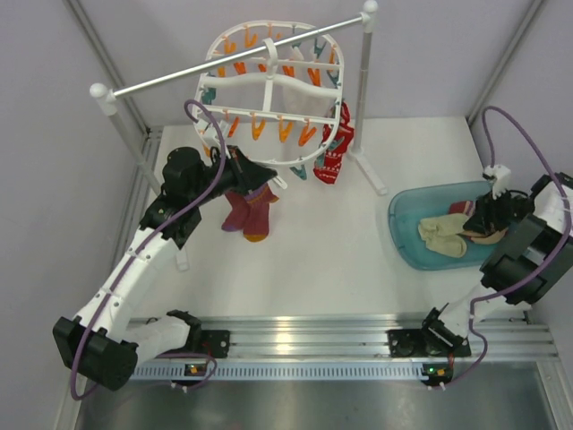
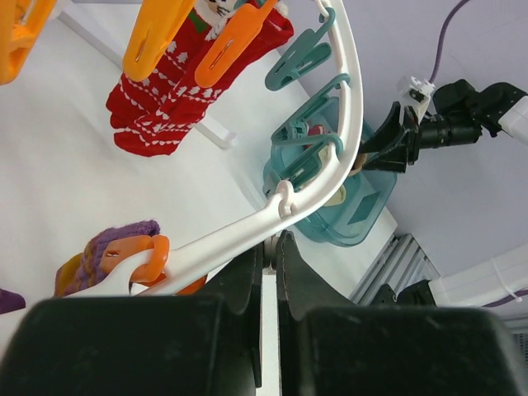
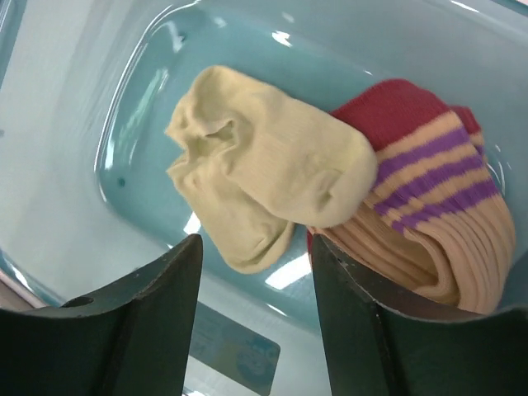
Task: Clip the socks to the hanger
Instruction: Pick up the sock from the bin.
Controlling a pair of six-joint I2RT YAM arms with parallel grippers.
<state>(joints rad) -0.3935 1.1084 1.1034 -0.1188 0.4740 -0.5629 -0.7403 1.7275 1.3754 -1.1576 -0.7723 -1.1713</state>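
The white oval hanger (image 1: 260, 79) with orange and teal clips hangs from a metal rail at the back. My left gripper (image 1: 240, 166) is shut on the hanger's lower left rim; in the left wrist view the white rim (image 2: 231, 235) crosses the closed gripper tips (image 2: 271, 243). The socks (image 1: 443, 235) lie in a teal basin (image 1: 407, 219) at the right. In the right wrist view a cream sock (image 3: 264, 165) rests partly over a peach one with purple stripes and a red end (image 3: 429, 206). My right gripper (image 3: 256, 243) hovers open just above them, holding nothing.
Maroon-purple socks with orange ends (image 1: 246, 210) hang from the hanger beside my left gripper. A red patterned sock (image 1: 336, 148) hangs at the hanger's right side. The rail (image 1: 161, 72) rests on white posts (image 1: 363, 98). Purple cables loop over both arms.
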